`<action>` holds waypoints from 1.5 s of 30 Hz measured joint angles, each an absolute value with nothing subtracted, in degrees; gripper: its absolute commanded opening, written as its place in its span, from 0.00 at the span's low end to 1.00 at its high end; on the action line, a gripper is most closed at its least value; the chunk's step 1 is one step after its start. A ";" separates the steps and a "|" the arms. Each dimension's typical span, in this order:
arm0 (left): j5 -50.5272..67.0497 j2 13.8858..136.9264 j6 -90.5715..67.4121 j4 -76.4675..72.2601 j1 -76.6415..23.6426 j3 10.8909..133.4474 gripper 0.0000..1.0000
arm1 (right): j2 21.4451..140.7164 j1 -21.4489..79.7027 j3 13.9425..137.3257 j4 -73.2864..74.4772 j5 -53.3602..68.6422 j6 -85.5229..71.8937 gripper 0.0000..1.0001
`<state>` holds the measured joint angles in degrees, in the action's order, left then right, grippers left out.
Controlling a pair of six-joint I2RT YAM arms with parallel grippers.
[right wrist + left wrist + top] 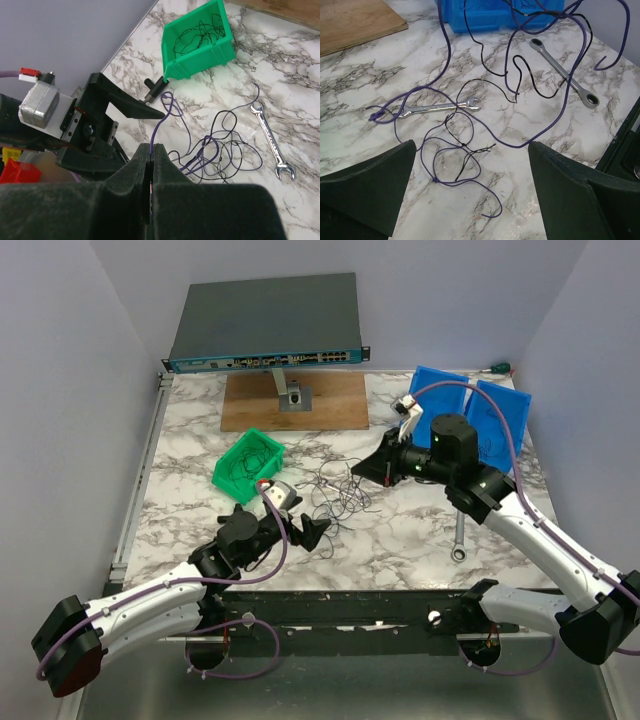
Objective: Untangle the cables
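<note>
Cables point(335, 492) lie in a loose tangle mid-table point(400, 540), just right of the green bin point(248, 462), and cross a small wrench point(437, 108). Left gripper point(471, 146) sits near the tangle, fingers spread wide and holding nothing. Right gripper point(151, 150) has its fingers pressed together, pinching one purple strand.

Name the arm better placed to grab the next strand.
Left. The left gripper is open, with loose cables lying beyond its fingertips. The right gripper is shut on a strand, so it looks busy.
</note>
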<state>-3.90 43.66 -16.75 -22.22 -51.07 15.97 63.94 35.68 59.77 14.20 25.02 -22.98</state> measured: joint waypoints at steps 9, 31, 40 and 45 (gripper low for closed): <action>-3.90 43.94 -16.53 -23.00 -51.07 15.97 0.98 | 64.05 35.68 65.67 12.88 24.97 -27.46 0.01; -4.69 71.13 -10.83 -36.32 -51.00 26.41 0.60 | 64.07 35.68 72.86 7.07 27.90 -37.69 0.01; -7.20 77.56 -12.38 -32.88 -50.48 34.76 0.00 | 59.20 35.94 73.47 14.28 10.81 -35.53 0.01; -6.24 70.87 -20.38 -32.21 -40.64 27.94 0.00 | 50.24 36.01 73.52 22.61 -18.65 -31.94 0.01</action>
